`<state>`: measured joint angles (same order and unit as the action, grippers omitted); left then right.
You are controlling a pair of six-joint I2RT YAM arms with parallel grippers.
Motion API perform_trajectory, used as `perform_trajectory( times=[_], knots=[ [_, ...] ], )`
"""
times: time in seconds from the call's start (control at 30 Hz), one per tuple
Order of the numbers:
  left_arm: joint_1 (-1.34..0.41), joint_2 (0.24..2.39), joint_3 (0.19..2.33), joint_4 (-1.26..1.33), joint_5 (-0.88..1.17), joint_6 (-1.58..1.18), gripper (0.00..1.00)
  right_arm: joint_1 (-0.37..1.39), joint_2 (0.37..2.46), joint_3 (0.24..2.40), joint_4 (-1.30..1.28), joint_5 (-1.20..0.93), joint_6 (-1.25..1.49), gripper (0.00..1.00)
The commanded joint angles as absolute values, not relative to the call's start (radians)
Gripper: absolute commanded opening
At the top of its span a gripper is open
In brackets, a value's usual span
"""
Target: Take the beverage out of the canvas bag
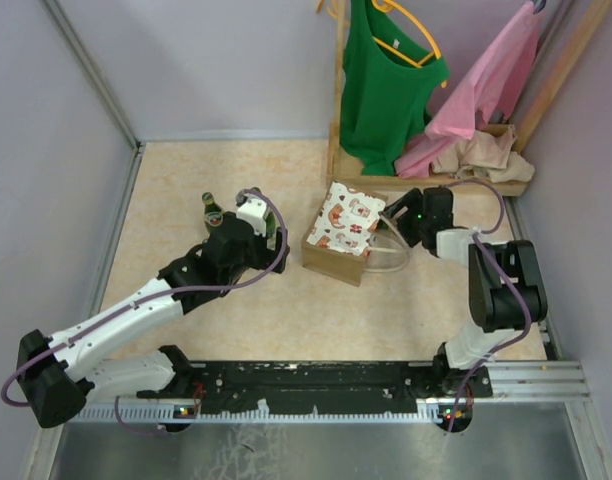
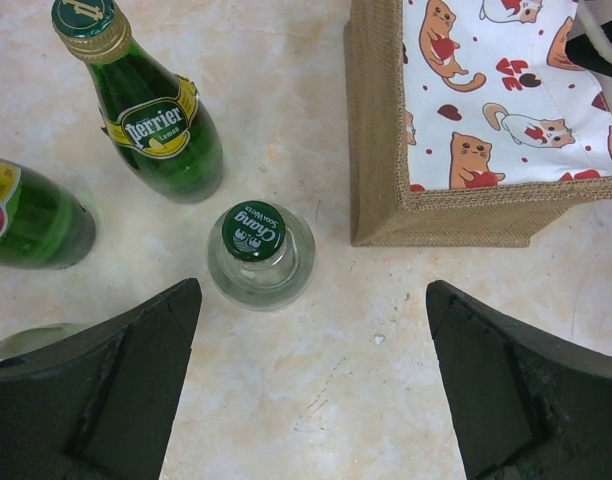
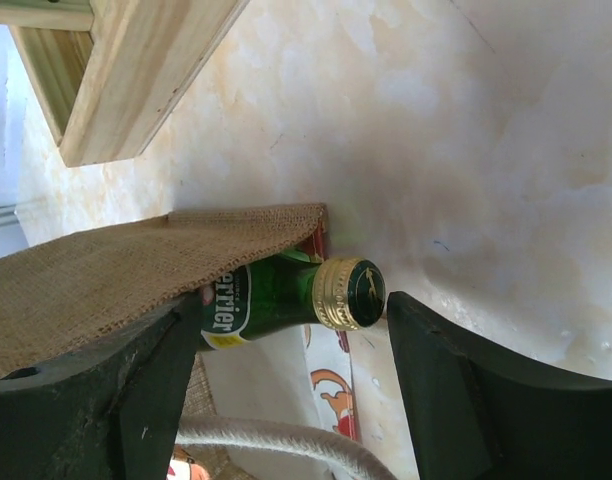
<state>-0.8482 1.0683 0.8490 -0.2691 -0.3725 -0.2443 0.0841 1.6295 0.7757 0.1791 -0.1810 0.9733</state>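
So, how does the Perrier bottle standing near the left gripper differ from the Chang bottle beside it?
The Perrier bottle is green glass; the Chang bottle is clear. The Perrier bottle has a green and yellow label on its body; the Chang bottle shows its name only on the cap. The Chang bottle stands nearer the canvas bag than the Perrier bottle. Both stand upright with green caps on.

A standing green bottle (image 2: 158,135) wears a label reading "Perrier". At five o'clock from it, a clear bottle (image 2: 261,262) has "Chang" on its green cap. The bagged bottle (image 3: 276,300) in the canvas bag (image 3: 86,285) shows "errier".
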Motion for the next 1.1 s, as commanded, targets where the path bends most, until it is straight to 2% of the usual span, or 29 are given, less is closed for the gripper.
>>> perform_trajectory(
  times=[0.0, 0.4, 0.5, 0.77, 0.9, 1.07],
  knots=[
    [-0.848, 1.067, 0.864, -0.258, -0.382, -0.254, 1.00, 0.102, 1.681, 0.839, 0.242, -0.210, 0.997, 0.75],
    [-0.848, 1.095, 0.873, -0.252, -0.376, -0.249, 1.00, 0.119, 1.775, 0.869, 0.329, -0.228, 1.044, 0.75],
    [-0.848, 1.101, 0.875, -0.250, -0.373, -0.253, 1.00, 0.121, 1.812, 0.903, 0.325, -0.224, 1.046, 0.71],
    [-0.848, 1.114, 0.874, -0.243, -0.362, -0.261, 1.00, 0.141, 1.885, 0.950, 0.295, -0.173, 0.994, 0.31],
    [-0.848, 1.132, 0.882, -0.239, -0.350, -0.260, 1.00, 0.144, 1.896, 0.934, 0.298, -0.151, 0.973, 0.01],
    [-0.848, 1.147, 0.884, -0.234, -0.338, -0.262, 1.00, 0.144, 1.867, 0.913, 0.315, -0.124, 0.926, 0.00]
  ],
)
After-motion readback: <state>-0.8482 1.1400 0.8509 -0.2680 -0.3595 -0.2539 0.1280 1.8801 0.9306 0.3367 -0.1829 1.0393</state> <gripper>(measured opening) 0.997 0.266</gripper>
